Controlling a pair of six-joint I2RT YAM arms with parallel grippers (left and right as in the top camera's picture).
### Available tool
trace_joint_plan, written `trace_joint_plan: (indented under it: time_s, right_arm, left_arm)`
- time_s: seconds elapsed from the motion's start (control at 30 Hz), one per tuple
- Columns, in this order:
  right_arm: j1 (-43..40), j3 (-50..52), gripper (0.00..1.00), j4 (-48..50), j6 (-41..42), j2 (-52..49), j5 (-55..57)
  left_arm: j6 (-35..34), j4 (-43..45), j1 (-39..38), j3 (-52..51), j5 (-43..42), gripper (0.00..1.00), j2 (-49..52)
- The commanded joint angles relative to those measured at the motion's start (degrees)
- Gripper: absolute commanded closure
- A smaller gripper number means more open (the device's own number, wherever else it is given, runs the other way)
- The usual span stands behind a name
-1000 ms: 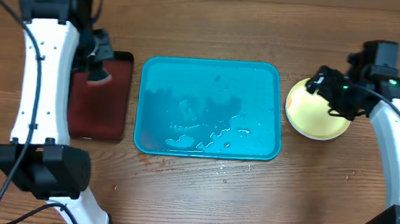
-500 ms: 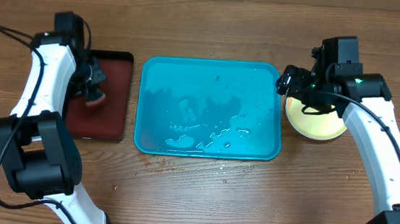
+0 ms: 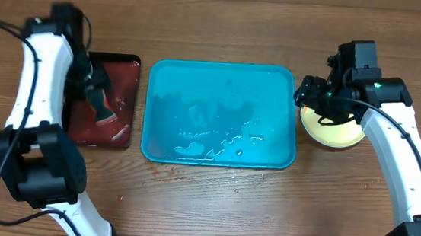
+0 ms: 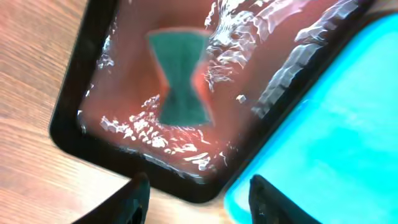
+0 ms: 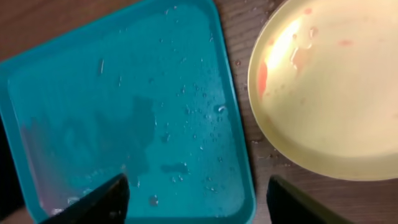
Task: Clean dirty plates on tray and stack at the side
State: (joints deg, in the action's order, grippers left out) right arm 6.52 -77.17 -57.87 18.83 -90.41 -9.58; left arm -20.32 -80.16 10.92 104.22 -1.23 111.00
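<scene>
The turquoise tray (image 3: 222,115) lies mid-table, wet with droplets and with no plate on it; its floor fills the left part of the right wrist view (image 5: 124,106). Right of it on the table sits a yellow-green plate (image 3: 333,127) with red smears (image 5: 336,87). My right gripper (image 3: 308,92) hovers open over the gap between tray and plate, nothing between its fingers (image 5: 196,202). My left gripper (image 3: 95,85) stands open and empty (image 4: 202,202) above a green sponge (image 4: 179,78) lying in the dark red tray.
The black-rimmed dark red tray (image 3: 123,68) holds shallow water and sits just left of the turquoise tray (image 4: 336,143), their rims nearly touching. Bare wooden table surrounds everything. Both arm bases rise from the front edge.
My left gripper has opened and let go of the sponge, which now lies in the dark red tray. My right gripper moved left from over the plate to the tray's right edge.
</scene>
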Motion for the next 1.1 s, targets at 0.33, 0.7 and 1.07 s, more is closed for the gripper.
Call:
trace_joint_plan:
  time_s: [0.33, 0.7, 1.07]
  right_arm:
    - [0.2, -9.7, 0.00, -5.9, -2.8, 21.4, -0.4]
    - [0.2, -11.2, 0.00, -3.2, -2.2, 38.6, -12.2]
    - [0.7, -7.4, 0.00, -6.2, -2.8, 40.6, -4.9]
  left_arm:
    - [-6.8, -8.3, -3.9, 32.2, -28.3, 0.00, -1.4]
    - [-7.6, -8.3, -4.2, 31.7, -28.2, 0.00, -1.4]
    - [-7.6, -8.3, -4.2, 31.7, -28.2, 0.00, -1.4]
